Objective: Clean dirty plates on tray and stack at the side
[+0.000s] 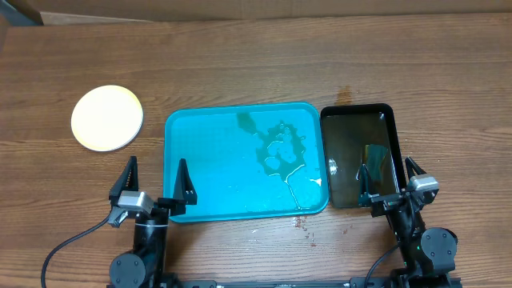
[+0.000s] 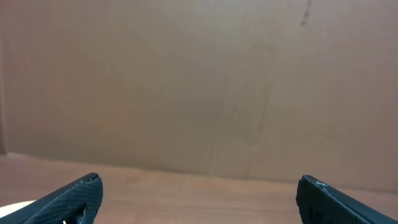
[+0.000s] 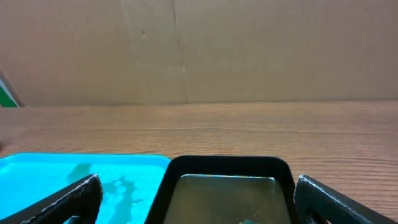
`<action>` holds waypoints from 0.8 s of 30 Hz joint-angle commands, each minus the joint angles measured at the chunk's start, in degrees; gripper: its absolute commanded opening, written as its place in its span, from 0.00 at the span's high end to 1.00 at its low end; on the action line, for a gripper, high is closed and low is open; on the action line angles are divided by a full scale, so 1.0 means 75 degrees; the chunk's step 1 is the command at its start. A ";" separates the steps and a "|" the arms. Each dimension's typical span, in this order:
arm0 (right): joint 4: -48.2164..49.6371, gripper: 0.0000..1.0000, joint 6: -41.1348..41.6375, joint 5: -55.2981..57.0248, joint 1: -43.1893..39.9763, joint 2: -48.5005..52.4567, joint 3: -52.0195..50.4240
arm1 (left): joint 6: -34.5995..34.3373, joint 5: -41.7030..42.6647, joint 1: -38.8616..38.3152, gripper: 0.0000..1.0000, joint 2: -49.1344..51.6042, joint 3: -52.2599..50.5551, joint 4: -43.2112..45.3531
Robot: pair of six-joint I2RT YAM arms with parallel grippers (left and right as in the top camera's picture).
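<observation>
My left gripper (image 1: 157,160) and my right gripper (image 1: 386,164) both stand wide and hold nothing. They hang at the near edge of the table (image 1: 240,56), the left one across the near left corner of the tray (image 1: 208,160), the right one over the near end of the black tray (image 1: 356,107). The tray carries no plate, only a thin puddle (image 1: 280,150) of water on its right half. At the far left, well apart from the tray, a pale round plate (image 1: 107,118) lies on the table. Its top looks clean, and from above I cannot tell if other plates lie under it. The black tray, just beside the tray on the right, holds dark liquid and a small dark thing (image 1: 374,156) that I cannot name. I judge the task as finished or almost finished: nothing dirty is on the tray, and the plate is at the side. What may be left is only the wet tray and some small reddish spots (image 1: 304,222) on the table near it.
</observation>
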 commanded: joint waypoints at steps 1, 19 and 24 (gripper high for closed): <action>0.0023 0.00 -0.0029 0.0067 -0.0050 -0.0070 -0.0082 | -0.0140 0.0221 0.0268 0.00 -0.0108 -0.0277 -0.0082; 0.0023 0.00 -0.0029 0.0064 -0.0050 -0.0070 -0.0082 | 0.3255 0.0204 0.0332 0.00 -0.0108 -0.0271 -0.2387; 0.0023 0.00 -0.0029 0.0067 -0.0050 -0.0070 -0.0082 | 0.3436 0.0204 0.0332 0.00 -0.0108 -0.0271 -0.2381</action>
